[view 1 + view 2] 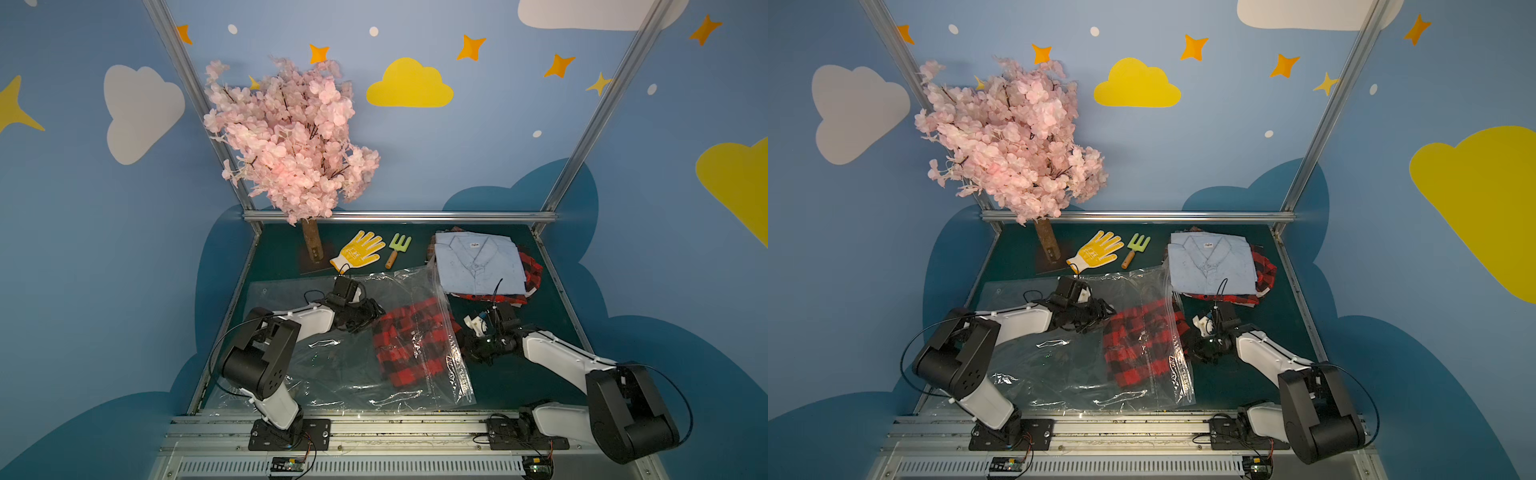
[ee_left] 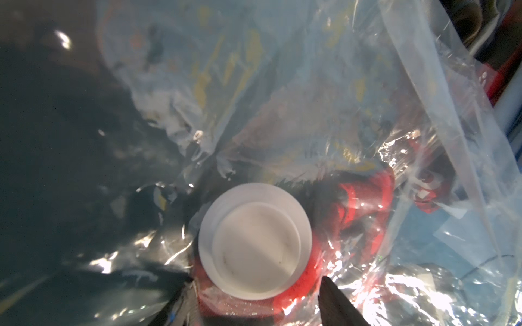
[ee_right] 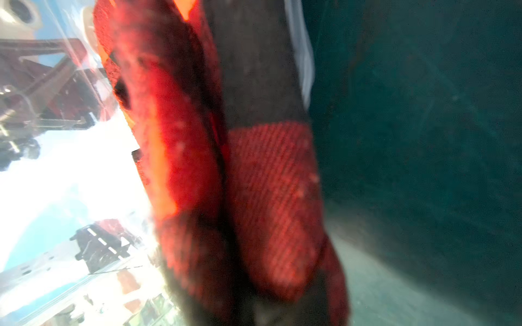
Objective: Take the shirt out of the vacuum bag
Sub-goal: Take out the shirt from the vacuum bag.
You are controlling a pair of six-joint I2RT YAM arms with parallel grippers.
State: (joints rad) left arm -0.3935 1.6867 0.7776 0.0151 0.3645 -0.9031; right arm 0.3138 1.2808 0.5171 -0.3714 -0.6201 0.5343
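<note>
- A pink blossom tree (image 1: 291,137) stands at the 11 o'clock corner of the green table (image 1: 519,374).
- The vacuum bag (image 1: 332,365), clear and crinkled, lies flat across the middle and the 7 o'clock side. Its zip-seal strip (image 1: 459,365) runs along its 3 o'clock edge.
- A yellow dotted glove (image 1: 357,249) lies towards 12 o'clock. Its print is too small to read.
- The left gripper (image 1: 368,318) rests on the bag at the shirt's 9 o'clock side. Its jaws are spread either side of the round white valve (image 2: 254,242).
- A green hand fork (image 1: 400,245) lies just beside the glove, at its 3 o'clock.
- The red-and-black checked shirt (image 1: 409,345) lies folded at the centre, mostly under the bag's plastic, close to the zip end.
- The right gripper (image 1: 467,345) sits at the shirt's 3 o'clock edge. Blurred red cloth fills its wrist view, and its jaws are nearly shut, most likely on that cloth.
- A stack of folded shirts (image 1: 478,266) sits at 1 o'clock, a pale blue one on top. The writing on its white neck label (image 1: 473,245) is unreadable.
</note>
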